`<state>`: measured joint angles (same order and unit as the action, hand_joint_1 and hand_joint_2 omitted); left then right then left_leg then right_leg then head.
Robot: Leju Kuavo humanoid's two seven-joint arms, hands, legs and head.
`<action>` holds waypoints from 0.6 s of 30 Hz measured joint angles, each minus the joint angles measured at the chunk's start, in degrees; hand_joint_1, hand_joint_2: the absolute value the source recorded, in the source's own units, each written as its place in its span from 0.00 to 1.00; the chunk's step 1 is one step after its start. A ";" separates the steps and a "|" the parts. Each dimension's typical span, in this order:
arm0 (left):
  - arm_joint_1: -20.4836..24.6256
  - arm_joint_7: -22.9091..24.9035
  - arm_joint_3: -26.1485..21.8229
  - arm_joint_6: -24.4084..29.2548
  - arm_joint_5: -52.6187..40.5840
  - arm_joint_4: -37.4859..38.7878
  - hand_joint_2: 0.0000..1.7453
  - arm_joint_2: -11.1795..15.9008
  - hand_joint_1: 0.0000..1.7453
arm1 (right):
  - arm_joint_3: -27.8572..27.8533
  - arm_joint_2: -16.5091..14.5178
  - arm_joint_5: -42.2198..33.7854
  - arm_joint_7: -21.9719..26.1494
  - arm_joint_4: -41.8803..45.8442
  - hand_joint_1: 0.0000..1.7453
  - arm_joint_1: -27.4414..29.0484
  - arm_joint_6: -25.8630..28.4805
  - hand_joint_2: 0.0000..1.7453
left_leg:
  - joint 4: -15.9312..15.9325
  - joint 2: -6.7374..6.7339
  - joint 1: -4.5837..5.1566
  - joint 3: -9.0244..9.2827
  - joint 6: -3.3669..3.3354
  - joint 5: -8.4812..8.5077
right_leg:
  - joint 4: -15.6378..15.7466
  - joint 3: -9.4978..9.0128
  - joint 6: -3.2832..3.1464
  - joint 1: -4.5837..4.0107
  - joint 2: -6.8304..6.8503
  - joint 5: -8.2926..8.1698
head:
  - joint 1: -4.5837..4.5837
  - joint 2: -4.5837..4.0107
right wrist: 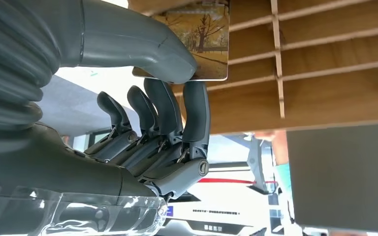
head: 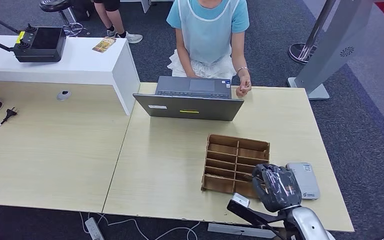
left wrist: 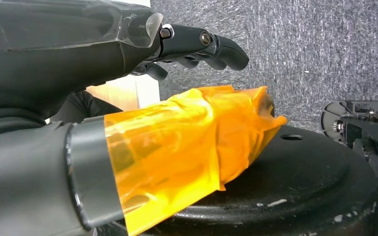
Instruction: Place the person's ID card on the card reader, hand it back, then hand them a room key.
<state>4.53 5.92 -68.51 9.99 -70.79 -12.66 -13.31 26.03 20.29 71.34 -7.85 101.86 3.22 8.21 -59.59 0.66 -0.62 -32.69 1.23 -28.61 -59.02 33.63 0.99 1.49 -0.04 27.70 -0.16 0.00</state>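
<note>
The right hand (right wrist: 128,123) pinches a picture-printed room key card (right wrist: 204,46) between thumb and finger over the brown cardboard slot tray (head: 236,162), and the thin card could slip out or catch on a divider, while the left hand (left wrist: 128,54) hangs loosely curled, holding nothing.

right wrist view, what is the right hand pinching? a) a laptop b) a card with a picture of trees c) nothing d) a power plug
b: in the right wrist view the right hand pinches a card with a tree picture between thumb and finger, just in front of the wooden slotted organizer.
</note>
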 joint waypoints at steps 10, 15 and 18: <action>-0.01 -0.41 -0.04 0.11 0.17 0.00 0.00 0.10 0.00 | -2.07 -0.01 -1.55 1.31 2.21 0.90 0.51 1.35 1.00 | 0.00 0.00 0.00 0.01 0.00 0.00 | 0.00 0.00 0.00 0.00 -0.01 0.00 | 0.01 0.00; -0.01 -0.54 -0.08 0.17 0.22 0.00 0.00 0.17 0.00 | -2.94 -0.01 -5.76 3.56 3.64 0.92 0.65 1.23 1.00 | 0.00 0.00 0.00 0.01 0.00 0.00 | 0.00 0.00 0.00 0.00 -0.01 0.00 | -0.01 0.00; -0.01 -0.55 -0.08 0.17 0.31 0.00 0.00 0.17 0.00 | -3.56 0.00 -5.89 3.80 4.52 0.92 0.77 1.43 1.00 | 0.00 0.00 0.00 0.01 0.00 0.00 | 0.00 0.00 0.00 0.00 -0.01 0.00 | -0.01 0.00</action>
<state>4.52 5.38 -68.59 10.16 -70.48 -12.66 -13.14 22.47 20.29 65.45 -4.04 106.39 3.99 9.64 -59.59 0.66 -0.62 -32.68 1.23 -28.61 -59.02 33.63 0.99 1.49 -0.05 27.70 -0.16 0.00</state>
